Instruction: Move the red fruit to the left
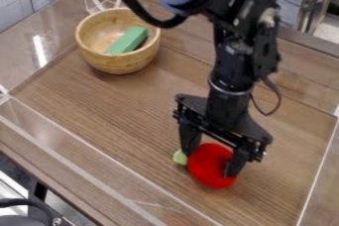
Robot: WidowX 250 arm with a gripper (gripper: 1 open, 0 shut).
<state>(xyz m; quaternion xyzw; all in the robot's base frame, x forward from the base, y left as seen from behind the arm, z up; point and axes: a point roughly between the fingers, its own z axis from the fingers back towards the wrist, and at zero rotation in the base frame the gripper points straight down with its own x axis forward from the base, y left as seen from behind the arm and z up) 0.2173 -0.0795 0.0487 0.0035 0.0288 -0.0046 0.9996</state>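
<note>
The red fruit (208, 165) is a small round bright-red ball with a light-green leafy stem (180, 156) at its left side. It rests on the wooden table near the front right. My black gripper (215, 159) points straight down over it, open, with one finger on each side of the ball's upper half. I cannot tell whether the fingers touch it. The ball's top shows between the fingers.
A wooden bowl (90, 55) stands at the back left with a flat green piece (127, 41) inside. A clear low wall (40, 121) runs along the table's left and front edges. Bare wood (106, 106) lies between bowl and fruit.
</note>
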